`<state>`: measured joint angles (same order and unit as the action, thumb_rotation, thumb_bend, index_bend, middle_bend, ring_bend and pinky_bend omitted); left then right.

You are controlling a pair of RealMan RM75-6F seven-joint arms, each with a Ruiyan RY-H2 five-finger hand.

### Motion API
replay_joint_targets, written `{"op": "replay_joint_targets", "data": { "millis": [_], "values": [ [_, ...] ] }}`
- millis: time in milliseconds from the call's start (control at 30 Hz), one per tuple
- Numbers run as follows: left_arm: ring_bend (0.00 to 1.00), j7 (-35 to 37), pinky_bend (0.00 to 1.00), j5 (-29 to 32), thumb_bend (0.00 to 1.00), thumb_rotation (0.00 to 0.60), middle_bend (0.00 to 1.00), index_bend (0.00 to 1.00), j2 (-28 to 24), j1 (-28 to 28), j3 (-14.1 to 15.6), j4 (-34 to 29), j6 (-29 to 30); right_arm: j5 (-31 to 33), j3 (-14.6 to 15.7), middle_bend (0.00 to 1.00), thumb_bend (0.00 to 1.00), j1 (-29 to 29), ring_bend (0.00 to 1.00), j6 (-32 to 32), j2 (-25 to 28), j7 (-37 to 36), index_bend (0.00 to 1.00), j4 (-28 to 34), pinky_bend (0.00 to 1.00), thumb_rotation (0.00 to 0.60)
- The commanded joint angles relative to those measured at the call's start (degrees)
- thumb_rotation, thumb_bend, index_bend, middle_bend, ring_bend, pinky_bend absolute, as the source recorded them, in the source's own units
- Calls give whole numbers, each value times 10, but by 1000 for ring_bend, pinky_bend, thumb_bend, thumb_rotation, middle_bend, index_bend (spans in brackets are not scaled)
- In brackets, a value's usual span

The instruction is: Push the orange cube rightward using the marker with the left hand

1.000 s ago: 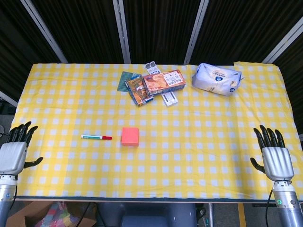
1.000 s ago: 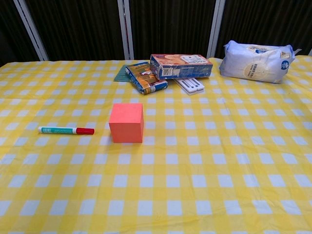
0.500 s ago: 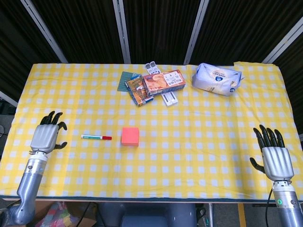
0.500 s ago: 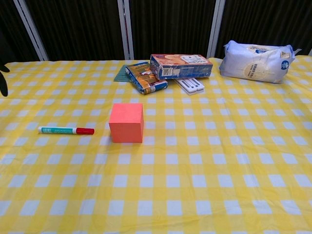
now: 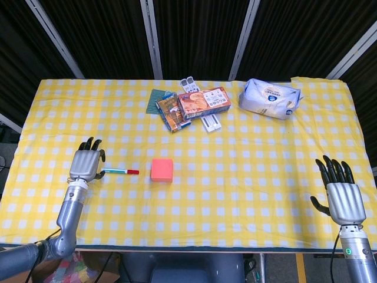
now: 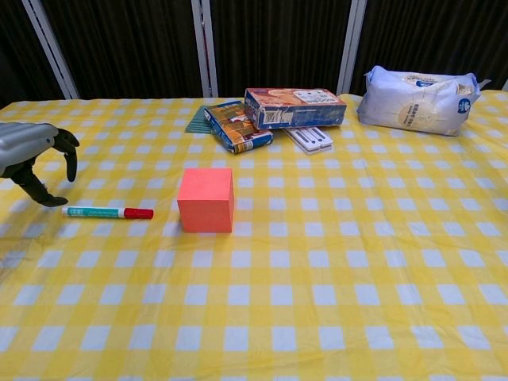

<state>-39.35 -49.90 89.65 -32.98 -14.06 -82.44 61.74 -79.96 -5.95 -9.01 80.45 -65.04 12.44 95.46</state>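
Observation:
An orange cube (image 5: 162, 170) (image 6: 206, 199) sits on the yellow checked cloth a little left of the table's middle. Just left of it lies a marker (image 5: 121, 171) (image 6: 107, 212) with a white and green barrel and a red cap pointing at the cube. My left hand (image 5: 86, 164) (image 6: 32, 157) hovers over the marker's left end, fingers apart and bent downward, holding nothing. My right hand (image 5: 341, 193) stays open near the table's front right corner, palm down, far from both objects; the chest view does not show it.
At the back stand two snack boxes (image 5: 203, 102) (image 6: 294, 107), a smaller packet (image 5: 171, 112), a white flat device (image 5: 210, 122) and a white tissue pack (image 5: 270, 98) (image 6: 417, 98). The table's front edge (image 5: 188, 247) runs below both hands.
My left hand has travelled from the table's left edge rightward to the marker's left end and now shows in the chest view. Marker, cube and right hand have not moved.

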Motion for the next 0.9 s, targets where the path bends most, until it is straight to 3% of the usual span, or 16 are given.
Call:
{"op": "replay_joint_targets", "data": {
  "millis": [33,667,900],
  "values": [
    [0,-7,132,16,269,600,109,484,14,-12,-1,13,-7,0,0,0,303,0,0,0,0,-3,0,0,0,600],
    [0,-36,132,68,306,600,107,491,65,-46,18,60,-19,-2,0,0,302,0,0,-1,2,-15,0,1,0,600],
    [0,-35,132,81,444,600,117,544,75,-52,19,71,-17,-1,0,0,303,0,0,-1,2,-21,0,1,0,600]
  ]
}}
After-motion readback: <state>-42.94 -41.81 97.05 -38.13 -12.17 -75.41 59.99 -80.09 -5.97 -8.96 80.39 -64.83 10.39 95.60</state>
